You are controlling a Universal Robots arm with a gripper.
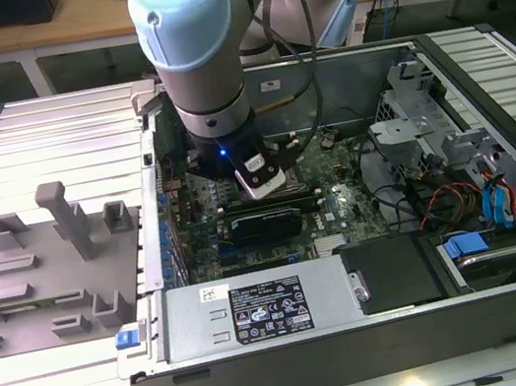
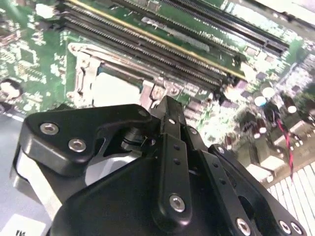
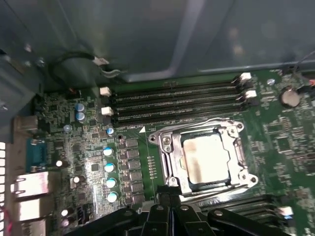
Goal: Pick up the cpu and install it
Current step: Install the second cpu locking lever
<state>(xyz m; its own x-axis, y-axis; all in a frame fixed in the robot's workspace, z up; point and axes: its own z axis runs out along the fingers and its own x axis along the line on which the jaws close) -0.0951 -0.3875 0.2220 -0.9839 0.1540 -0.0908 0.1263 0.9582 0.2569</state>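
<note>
The cpu (image 3: 205, 160) is a pale silver square lying flat inside the metal socket frame (image 3: 165, 142) on the green motherboard (image 3: 275, 132). In the second wrist view the cpu (image 2: 115, 91) shows as a pale patch just beyond the black fingertips. My gripper (image 3: 166, 192) hovers close above the board beside the socket, its fingers (image 3: 161, 196) pressed together with nothing between them. In the exterior view the gripper (image 1: 246, 170) hangs inside the open computer case (image 1: 382, 331), over the middle of the board.
Memory slots (image 3: 177, 101) run along one side of the socket. A black graphics card (image 1: 263, 222) lies in front of the gripper. Drive cages and cables (image 1: 455, 178) fill the exterior view's right. A grey fixture plate (image 1: 53, 279) stands on the exterior view's left.
</note>
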